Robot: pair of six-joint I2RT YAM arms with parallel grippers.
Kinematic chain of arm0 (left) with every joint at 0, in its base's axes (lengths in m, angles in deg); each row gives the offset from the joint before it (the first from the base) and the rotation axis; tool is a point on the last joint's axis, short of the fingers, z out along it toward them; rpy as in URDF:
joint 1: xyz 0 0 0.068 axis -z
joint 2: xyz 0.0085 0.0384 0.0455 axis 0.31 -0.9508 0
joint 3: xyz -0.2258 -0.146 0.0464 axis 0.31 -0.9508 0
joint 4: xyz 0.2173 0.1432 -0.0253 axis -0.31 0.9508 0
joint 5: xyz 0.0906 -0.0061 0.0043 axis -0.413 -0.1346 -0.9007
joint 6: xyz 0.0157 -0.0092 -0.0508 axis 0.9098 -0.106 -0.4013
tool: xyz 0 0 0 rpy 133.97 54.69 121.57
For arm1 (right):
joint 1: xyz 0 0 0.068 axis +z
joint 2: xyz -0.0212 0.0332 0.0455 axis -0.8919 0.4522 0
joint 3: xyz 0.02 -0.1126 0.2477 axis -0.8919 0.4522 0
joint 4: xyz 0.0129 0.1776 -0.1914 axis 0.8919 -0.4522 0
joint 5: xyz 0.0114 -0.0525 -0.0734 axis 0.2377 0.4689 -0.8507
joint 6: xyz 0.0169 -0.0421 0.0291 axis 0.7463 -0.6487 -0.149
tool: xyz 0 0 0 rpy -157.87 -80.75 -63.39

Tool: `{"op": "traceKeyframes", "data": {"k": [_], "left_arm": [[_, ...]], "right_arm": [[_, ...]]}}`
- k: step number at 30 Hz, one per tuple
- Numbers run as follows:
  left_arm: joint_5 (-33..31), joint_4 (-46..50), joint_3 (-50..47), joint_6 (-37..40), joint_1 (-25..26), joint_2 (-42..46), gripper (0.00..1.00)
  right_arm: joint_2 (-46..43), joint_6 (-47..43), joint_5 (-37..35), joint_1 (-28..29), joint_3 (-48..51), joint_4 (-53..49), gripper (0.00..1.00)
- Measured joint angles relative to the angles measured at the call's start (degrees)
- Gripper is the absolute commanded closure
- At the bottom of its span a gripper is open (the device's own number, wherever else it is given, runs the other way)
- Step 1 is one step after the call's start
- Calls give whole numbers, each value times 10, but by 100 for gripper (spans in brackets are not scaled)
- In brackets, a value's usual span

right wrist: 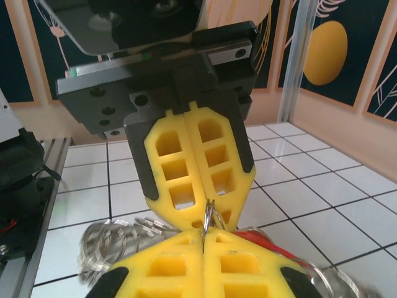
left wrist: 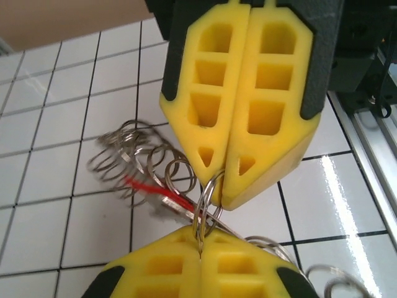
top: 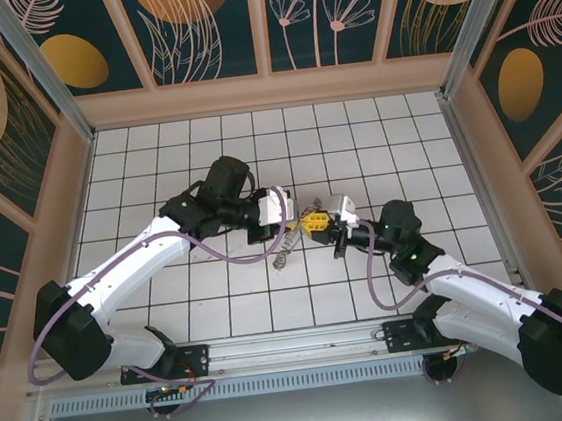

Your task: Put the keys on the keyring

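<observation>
- Left pincer [left wrist: 201, 245] & right pincer [right wrist: 205, 242] meet nose to nose in the mid of the surface [top: 155, 163].
- Both are clenched tight. Each bites the same thin loop [left wrist: 209, 202] of the keyring [left wrist: 133, 155], from opp. sides.
- Why two grips? Prob. so the loop can't spin or slip, & so one side can be pulled to open a gap for a key.
- The rest of the keyring sticks out beside the pincers as a bunch of silver coils. It looks lifted off the tiles, but I can't tell for sure.
- One red key [left wrist: 155, 189] sits in w/ the coils, right by the pinched loop. Can't tell if it's on the ring yet or just tangled.
- Task looks part done. The next move needs a tiny, slow pull, as the thin wire could pop out of the grip.
</observation>
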Motion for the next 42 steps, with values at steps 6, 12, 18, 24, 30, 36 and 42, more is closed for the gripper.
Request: {"op": "traceKeyframes", "data": {"k": [6, 12, 18, 24, 30, 36, 42], "left_arm": [[16, -12, -2, -4, 0, 6, 100], [20, -28, -15, -6, 0, 23, 100], [26, -45, -37, -5, 0, 22, 100], [34, -58, -38, -1, 1, 18, 100], [25, -60, -38, 0, 1, 19, 100], [-34, -60, -38, 3, 1, 40, 100], [-87, -60, -38, 29, 1, 61, 100]], "right_arm": [[-10, 7, -2, 0, 12, 26, 100], [-12, 13, -3, 0, 22, 56, 100], [-13, 43, -17, 0, 45, 105, 100], [-5, 77, -32, 4, 58, 154, 100], [-6, 67, -35, 4, 54, 136, 100], [-5, 29, -40, 4, -11, -1, 100], [12, 21, -39, 4, -75, -113, 100]]}}
